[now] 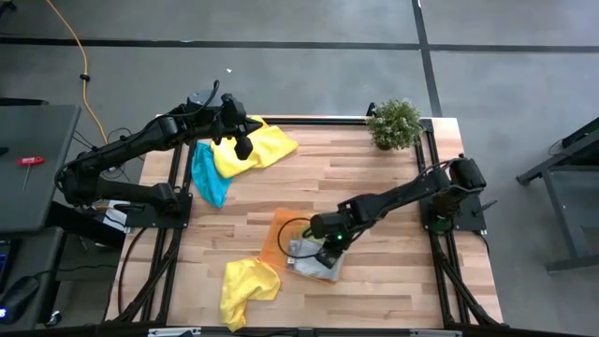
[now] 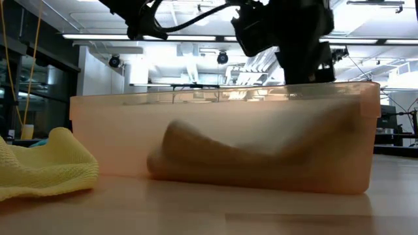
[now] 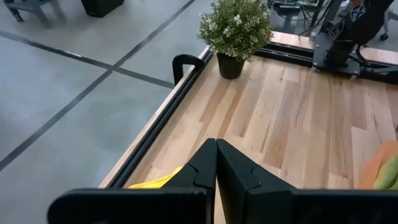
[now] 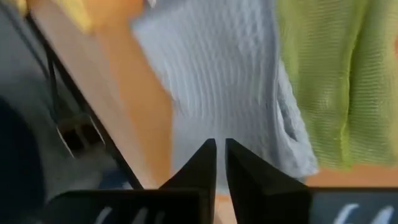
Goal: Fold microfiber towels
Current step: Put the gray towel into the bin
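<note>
The light grey towel lies in the orange tray near the front middle of the table, with the lime green towel beside it and touching it. The right pincer hangs just over the grey cloth, its fingers drawn almost together with only a thin slit between them — nothing caught in that slit that can be seen. From table height the tray's translucent wall shows a soft, humped cloth shape behind it.

Just in front of the tray, toward the table's front left, one yellow towel sits crumpled on the wood. A second yellow towel is spread near the back left corner, overlapping the teal-blue towel that lies beside it.

The left pincer hovers above that back yellow towel — its fingers pressed fully together, holding nothing.

A small potted plant stands at the back edge of the table toward the right, well apart from all the cloths.
</note>
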Available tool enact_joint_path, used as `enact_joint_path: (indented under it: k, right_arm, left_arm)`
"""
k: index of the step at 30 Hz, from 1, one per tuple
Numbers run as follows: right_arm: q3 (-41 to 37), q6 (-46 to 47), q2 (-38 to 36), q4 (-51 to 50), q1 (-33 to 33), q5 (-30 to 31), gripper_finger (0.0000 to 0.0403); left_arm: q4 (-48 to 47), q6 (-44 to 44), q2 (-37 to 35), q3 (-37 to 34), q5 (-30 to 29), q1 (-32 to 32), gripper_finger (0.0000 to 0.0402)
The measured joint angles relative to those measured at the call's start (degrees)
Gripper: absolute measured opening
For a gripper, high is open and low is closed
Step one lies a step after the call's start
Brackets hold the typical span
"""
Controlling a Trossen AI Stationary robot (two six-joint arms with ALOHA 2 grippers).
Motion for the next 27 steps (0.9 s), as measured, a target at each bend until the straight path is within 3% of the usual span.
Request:
enact_joint_path:
  k: [5, 11, 20, 23, 27]
  right_arm:
    - [0.0, -16.6, 0.0, -2.9, 0.3, -3.1, 0.0004]
    - [0.0, -23.6, 1.4, -2.8, 0.1, -3.0, 0.0001]
    - [0.0, -26.0, 8.2, -2.6, 1.8, -2.0, 0.0]
    - [0.1, -24.0, 8.3, -2.7, 1.8, -1.3, 0.0]
    - [0.0, -22.7, 4.1, -4.5, 0.6, 4.2, 0.0]
  left_arm:
    - [0.6, 0.0, 0.0, 0.0, 0.0, 0.0, 0.0]
    - [0.6, -0.1, 0.0, 0.0, -0.1, 0.0, 0.0]
    - [0.6, -0.1, 0.0, 0.0, -0.2, 0.0, 0.0]
    - [0.6, 0.0, 0.0, 0.0, -0.2, 0.0, 0.0]
    - [0.6, 0.0, 0.0, 0.0, -0.3, 0.0, 0.0]
